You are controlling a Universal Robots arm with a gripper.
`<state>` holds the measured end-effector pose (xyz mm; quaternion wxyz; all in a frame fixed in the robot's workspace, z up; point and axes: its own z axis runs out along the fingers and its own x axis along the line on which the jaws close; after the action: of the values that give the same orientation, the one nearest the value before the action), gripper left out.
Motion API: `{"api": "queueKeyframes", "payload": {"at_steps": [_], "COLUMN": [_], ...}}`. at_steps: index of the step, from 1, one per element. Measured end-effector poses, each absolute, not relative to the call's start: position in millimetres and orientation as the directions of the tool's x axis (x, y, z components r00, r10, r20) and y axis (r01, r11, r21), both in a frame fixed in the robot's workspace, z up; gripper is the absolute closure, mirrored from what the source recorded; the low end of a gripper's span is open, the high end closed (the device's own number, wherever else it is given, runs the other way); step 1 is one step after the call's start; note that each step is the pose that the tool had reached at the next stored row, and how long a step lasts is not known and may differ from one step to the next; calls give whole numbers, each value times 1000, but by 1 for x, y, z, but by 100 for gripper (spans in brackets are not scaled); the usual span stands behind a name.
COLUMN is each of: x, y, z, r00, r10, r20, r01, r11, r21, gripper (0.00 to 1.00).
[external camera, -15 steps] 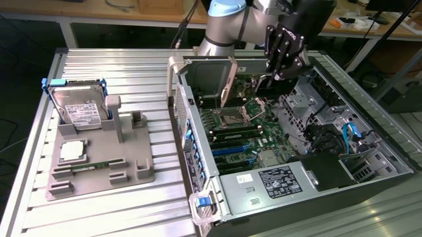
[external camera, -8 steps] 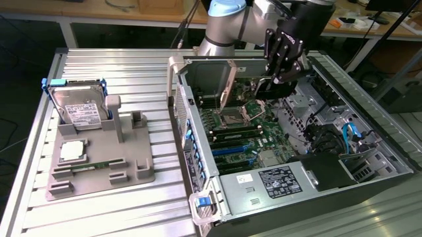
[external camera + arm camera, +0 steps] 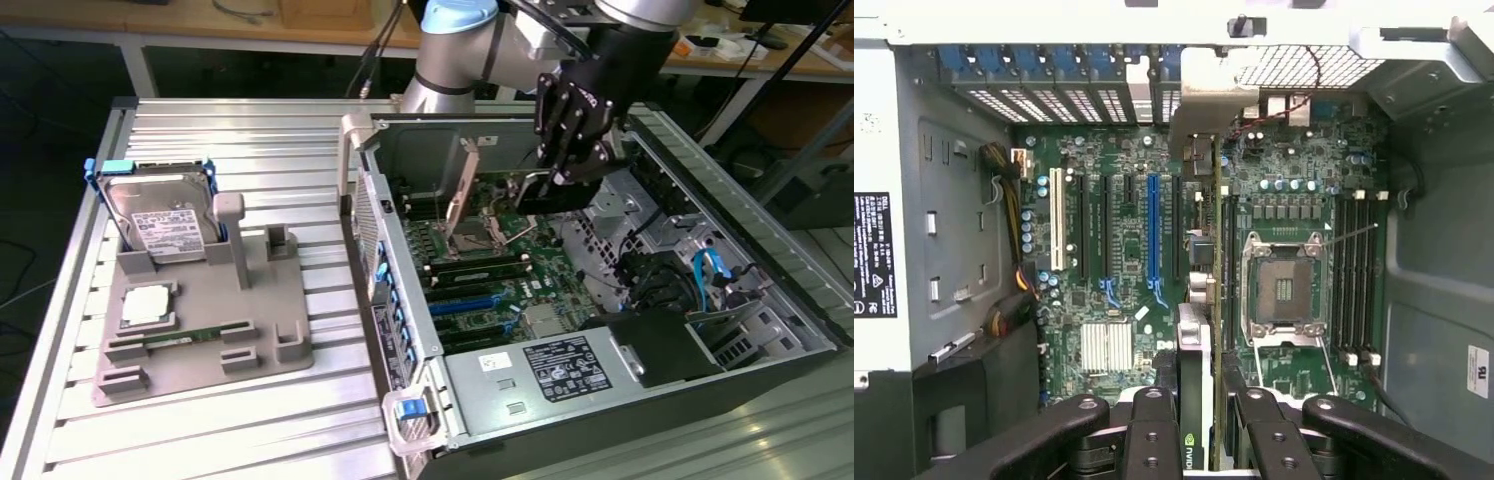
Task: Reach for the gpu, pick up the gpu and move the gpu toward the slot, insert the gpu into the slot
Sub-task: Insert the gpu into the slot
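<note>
The held end of the gpu (image 3: 1194, 370) and the tool (image 3: 1199, 400) gripping it run off the frame's edge.

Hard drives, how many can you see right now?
1. The hard drive stands upright in the grey holder at the exterior view's left, outside the case. Others may be hidden inside the case.

One open computer case (image 3: 787, 290), one green motherboard (image 3: 1129, 225), one graphics card (image 3: 1194, 385), one long blue slot (image 3: 1152, 225), one white slot (image 3: 1057, 220), one processor socket (image 3: 1282, 290), one hard drive (image 3: 160, 215), one grey holder tray (image 3: 280, 310), one loose processor chip (image 3: 147, 305), one robot arm (image 3: 454, 50)
</note>
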<state>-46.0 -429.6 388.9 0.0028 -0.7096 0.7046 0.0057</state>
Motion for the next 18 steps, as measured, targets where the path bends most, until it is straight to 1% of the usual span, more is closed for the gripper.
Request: {"api": "queueKeyframes", "payload": {"at_steps": [18], "x": [-49], "y": [-438], "z": [361], "r00": [7], "r10": [-1000], "r20": [-12], "r01": [-1000], "r11": [-7], "r21": [4], "gripper": [73]}}
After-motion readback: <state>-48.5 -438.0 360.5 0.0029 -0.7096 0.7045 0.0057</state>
